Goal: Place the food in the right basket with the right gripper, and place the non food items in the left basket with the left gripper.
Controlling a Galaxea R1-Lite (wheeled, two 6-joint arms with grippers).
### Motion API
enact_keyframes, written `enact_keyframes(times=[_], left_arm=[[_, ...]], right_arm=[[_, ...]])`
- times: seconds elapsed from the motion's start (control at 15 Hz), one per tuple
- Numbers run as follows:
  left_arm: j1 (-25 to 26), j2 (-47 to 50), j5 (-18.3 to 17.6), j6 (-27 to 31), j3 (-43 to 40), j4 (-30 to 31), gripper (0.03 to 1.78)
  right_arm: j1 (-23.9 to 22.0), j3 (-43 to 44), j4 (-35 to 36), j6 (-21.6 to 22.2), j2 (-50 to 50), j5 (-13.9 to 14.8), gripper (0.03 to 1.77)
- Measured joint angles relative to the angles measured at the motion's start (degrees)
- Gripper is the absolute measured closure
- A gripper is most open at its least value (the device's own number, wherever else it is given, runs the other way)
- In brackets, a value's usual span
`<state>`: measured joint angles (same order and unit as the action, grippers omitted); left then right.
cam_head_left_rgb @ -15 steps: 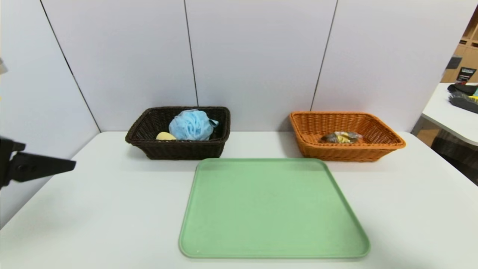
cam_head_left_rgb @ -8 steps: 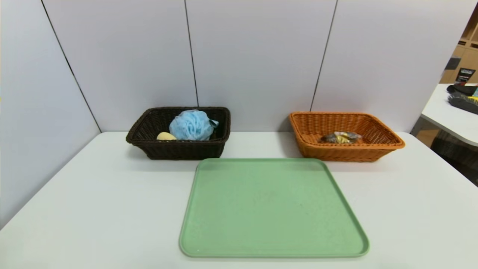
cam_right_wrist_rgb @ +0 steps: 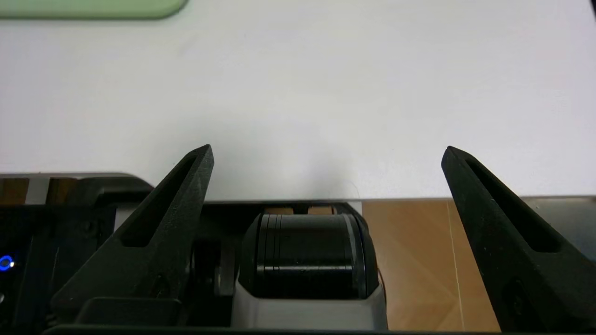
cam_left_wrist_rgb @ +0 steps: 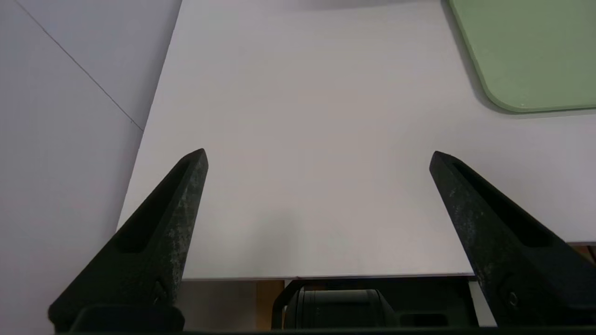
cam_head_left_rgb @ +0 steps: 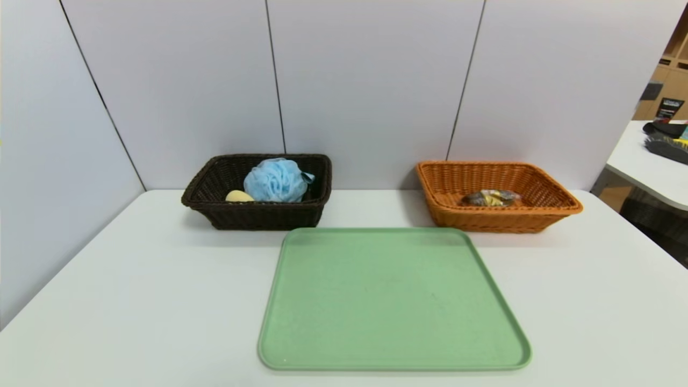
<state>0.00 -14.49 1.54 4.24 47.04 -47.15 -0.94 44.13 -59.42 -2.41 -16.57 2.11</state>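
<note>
The dark brown left basket (cam_head_left_rgb: pixel 215 212) holds a blue bath pouf (cam_head_left_rgb: pixel 275 180) and a pale yellow item (cam_head_left_rgb: pixel 238 196). A wrapped food item (cam_head_left_rgb: pixel 492 197) lies in the orange right basket (cam_head_left_rgb: pixel 553 212). Neither gripper shows in the head view. My left gripper (cam_left_wrist_rgb: pixel 319 158) is open and holds nothing, over the table's near left edge. Over the near right edge of the table, my right gripper (cam_right_wrist_rgb: pixel 328 151) is also open with nothing between its fingers.
A green tray (cam_head_left_rgb: pixel 392 301) lies bare in the middle of the white table (cam_head_left_rgb: pixel 134 301), in front of both baskets; its corners show as tray (cam_left_wrist_rgb: pixel 535 51) and tray (cam_right_wrist_rgb: pixel 88 8). Wall panels stand behind and to the left. Another table (cam_head_left_rgb: pixel 650 161) is at far right.
The left gripper, seen at the head view's left edge a second ago, has drawn back out of that view. Baskets, tray and their contents have not moved.
</note>
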Motion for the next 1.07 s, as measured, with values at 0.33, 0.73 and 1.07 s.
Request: enact_keyframes(times=[0.33,0.73,1.07], left_arm=[[0.0,12.0,-0.5,0.8,-14.2,14.9,0.12],[-0.1,14.5,-0.8,4.0,-30.8,40.9,0.12],[-0.1,14.6,-1.2,3.9,-42.5,49.5,0.12]], right_arm=[[0.6,-14.4,25.5,-3.5,12.5,0.5,0.11],[0.7,-38.5,63.5,-9.4,16.3,-0.5,0.10],[0.7,-44.0,65.5,-10.2,16.6,-1.3,0.10]])
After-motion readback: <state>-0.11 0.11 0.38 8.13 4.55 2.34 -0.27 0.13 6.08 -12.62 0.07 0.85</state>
